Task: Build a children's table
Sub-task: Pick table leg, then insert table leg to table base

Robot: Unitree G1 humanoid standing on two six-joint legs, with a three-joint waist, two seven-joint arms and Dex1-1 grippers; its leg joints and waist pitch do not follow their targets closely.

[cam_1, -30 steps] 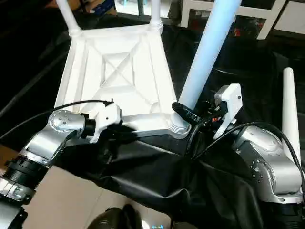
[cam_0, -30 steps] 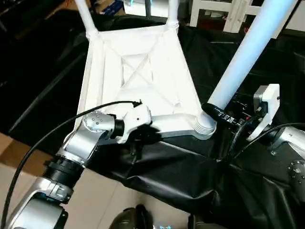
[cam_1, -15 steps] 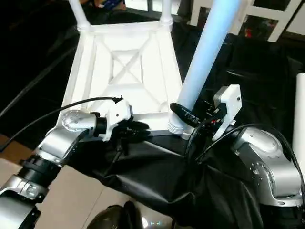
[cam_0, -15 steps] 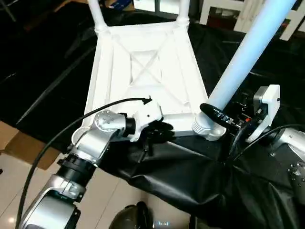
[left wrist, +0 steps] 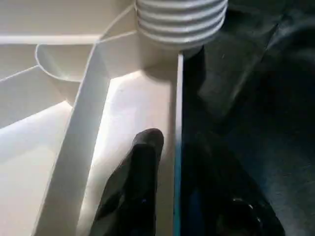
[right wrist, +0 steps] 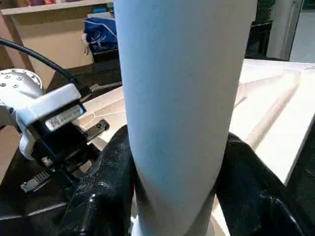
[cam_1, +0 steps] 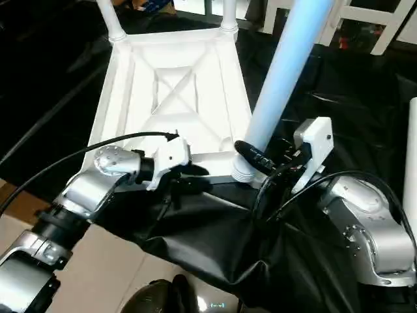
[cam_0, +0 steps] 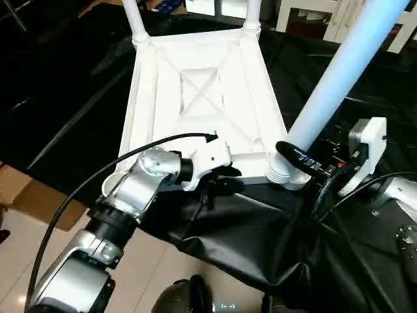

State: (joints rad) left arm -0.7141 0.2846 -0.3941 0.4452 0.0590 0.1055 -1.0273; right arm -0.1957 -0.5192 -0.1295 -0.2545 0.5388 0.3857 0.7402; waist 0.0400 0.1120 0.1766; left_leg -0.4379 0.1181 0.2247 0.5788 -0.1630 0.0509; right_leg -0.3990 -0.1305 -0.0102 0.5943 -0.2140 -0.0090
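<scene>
The children's table top (cam_0: 202, 98) lies underside up on black cloth, X ribs showing. Two white legs (cam_0: 133, 19) (cam_0: 253, 13) stand in its far corner sockets. A third leg (cam_0: 332, 85) leans up just left of the near right socket (cam_0: 281, 171), and my right gripper (cam_0: 293, 156) is shut around its lower end, a finger (right wrist: 110, 172) on each side. My left gripper (cam_0: 225, 179) is at the near rim, left of that socket. It straddles the rim (left wrist: 177, 123) with one finger (left wrist: 145, 182) inside, a small gap showing, so it is open.
Black cloth (cam_0: 260, 235) covers the work surface and hangs over its near edge. A further white leg (cam_1: 412, 150) lies at the far right. A cardboard box (cam_0: 26, 192) sits on the tiled floor to the left. White furniture (cam_0: 313, 16) stands behind.
The camera view has shifted. My left gripper has slid along the near rim toward the right socket, and its fingers have parted astride the rim. The right gripper and its leg have shifted slightly left relative to the table top.
</scene>
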